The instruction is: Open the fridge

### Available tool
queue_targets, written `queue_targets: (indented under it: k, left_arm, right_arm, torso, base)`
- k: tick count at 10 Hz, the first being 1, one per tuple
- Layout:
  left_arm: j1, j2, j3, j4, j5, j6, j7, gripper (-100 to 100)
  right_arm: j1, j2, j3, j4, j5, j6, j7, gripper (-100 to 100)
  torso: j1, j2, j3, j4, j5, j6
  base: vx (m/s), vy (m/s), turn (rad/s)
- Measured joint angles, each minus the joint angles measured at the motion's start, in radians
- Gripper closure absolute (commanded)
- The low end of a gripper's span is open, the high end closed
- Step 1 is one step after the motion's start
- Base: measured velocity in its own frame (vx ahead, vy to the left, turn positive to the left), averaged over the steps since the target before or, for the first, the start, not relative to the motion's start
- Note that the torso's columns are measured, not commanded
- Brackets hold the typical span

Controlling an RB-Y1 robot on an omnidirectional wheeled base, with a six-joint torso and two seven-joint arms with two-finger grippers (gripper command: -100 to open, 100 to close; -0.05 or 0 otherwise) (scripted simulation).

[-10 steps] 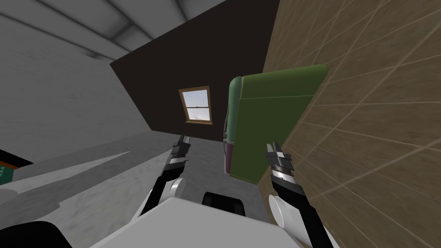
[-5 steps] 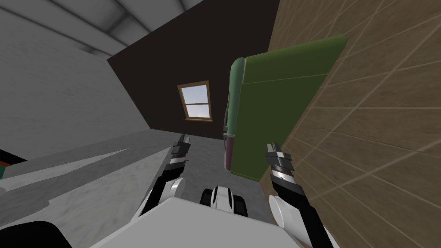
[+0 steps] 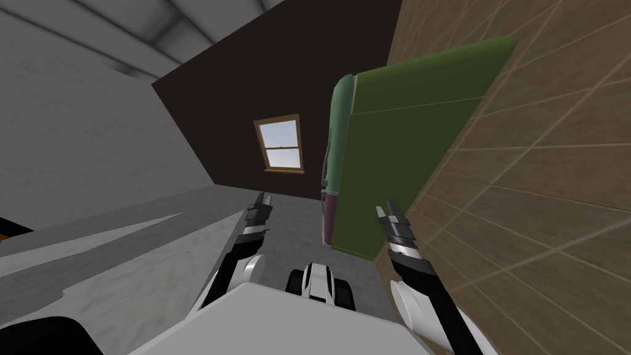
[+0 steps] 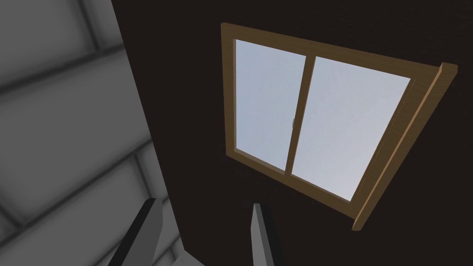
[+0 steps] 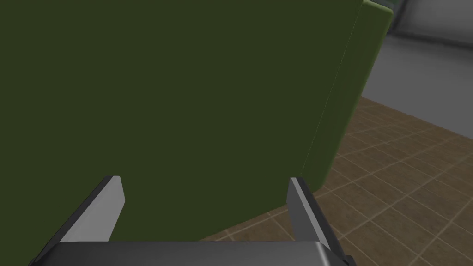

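Observation:
A green fridge (image 3: 400,160) stands against the tan tiled wall. Its flat dark side (image 5: 184,92) faces me. Its rounded, lighter green door (image 3: 336,142) faces left, with a thin handle (image 3: 323,179) on that edge and a maroon panel (image 3: 328,222) below it. My right gripper (image 3: 388,212) hangs close to the fridge's side, near the lower back corner. In the right wrist view this gripper (image 5: 205,180) is open, pointing at the green side with nothing between its fingers. My left gripper (image 3: 264,198) is raised left of the fridge, apart from it, and stands open and empty (image 4: 205,205).
The tan tiled wall (image 3: 542,185) runs along my right, just behind the right arm. A dark wall with a wood-framed window (image 3: 280,146) lies beyond the fridge's door side. Grey floor (image 3: 154,246) stretches to the left.
The whole head view has shifted: I have sunk lower, so the fridge looms larger and taller. My right hand has turned slightly toward the fridge's side. The left arm has kept its pose.

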Motion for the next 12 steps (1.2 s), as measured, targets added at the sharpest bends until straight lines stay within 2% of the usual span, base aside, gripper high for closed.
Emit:
queue_targets:
  k: [6, 12]
  left_arm:
    - [0.000, 0.000, 0.000, 0.000, 0.000, 0.000, 0.000, 0]
    - [0.000, 0.000, 0.000, 0.000, 0.000, 0.000, 0.000, 0]
  right_arm:
    - [-0.036, -0.097, -0.025, 0.040, 0.159, 0.023, 0.154, -100]
    - [-0.067, -0.136, -0.045, 0.068, 0.303, 0.046, 0.298, -100]
  torso:
    - [-0.001, -0.001, -0.001, 0.000, 0.000, 0.000]
    - [-0.003, 0.001, 0.001, 0.000, -0.001, 0.000]
  base:
    - [0.049, 0.092, -0.006]
    - [0.043, 0.086, -0.006]
